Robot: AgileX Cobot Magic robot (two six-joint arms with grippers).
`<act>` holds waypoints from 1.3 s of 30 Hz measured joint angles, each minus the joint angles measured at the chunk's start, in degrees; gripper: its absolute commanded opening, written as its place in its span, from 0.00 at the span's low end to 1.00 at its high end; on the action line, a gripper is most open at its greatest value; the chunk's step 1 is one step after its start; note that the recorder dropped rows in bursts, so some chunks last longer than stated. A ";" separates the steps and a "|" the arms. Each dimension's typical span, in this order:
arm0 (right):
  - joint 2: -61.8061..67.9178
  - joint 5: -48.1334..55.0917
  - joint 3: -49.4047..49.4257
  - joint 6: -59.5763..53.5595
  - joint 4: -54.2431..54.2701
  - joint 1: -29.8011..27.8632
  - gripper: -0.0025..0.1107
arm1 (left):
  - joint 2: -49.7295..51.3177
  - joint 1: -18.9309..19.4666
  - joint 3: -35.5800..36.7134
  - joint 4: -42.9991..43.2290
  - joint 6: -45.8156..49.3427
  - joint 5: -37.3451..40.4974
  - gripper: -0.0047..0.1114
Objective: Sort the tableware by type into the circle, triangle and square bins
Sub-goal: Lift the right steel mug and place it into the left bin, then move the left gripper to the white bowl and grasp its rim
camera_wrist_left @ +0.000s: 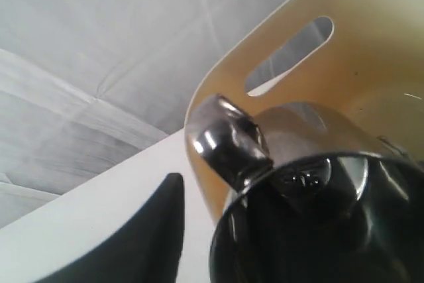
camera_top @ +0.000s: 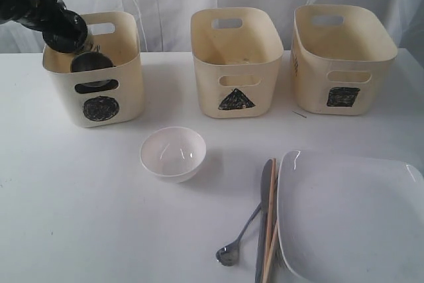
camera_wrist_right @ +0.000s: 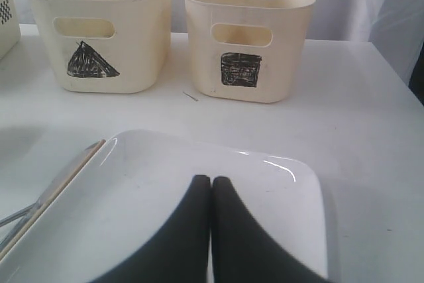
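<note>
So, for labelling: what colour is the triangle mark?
The triangle mark is black; clearest in right wrist view.

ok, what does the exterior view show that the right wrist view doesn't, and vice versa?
Exterior only: the left gripper over the cream plastic tub marked with a black circle, a steel mug just inside that tub, and the small round white bowl.
Right wrist only: the right gripper, shut, over the large white square plate.
Both: the triangle-marked cream tub, the square-marked cream tub, the plate, and the wooden chopsticks beside it.
</note>
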 measured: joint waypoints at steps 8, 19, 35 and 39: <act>0.00 0.00 0.00 0.00 0.00 0.00 0.02 | -4.14 0.00 0.00 -7.33 -2.28 6.65 0.41; 0.00 0.00 0.00 0.11 0.00 0.00 0.02 | -14.02 -12.39 -0.21 -34.85 21.01 28.22 0.41; 0.00 0.00 0.00 0.22 0.00 0.00 0.02 | -10.34 -20.47 14.14 -37.35 16.89 26.22 0.60; 0.00 0.00 0.00 0.22 0.00 0.00 0.02 | -10.34 -20.47 15.99 -37.57 12.81 23.50 0.60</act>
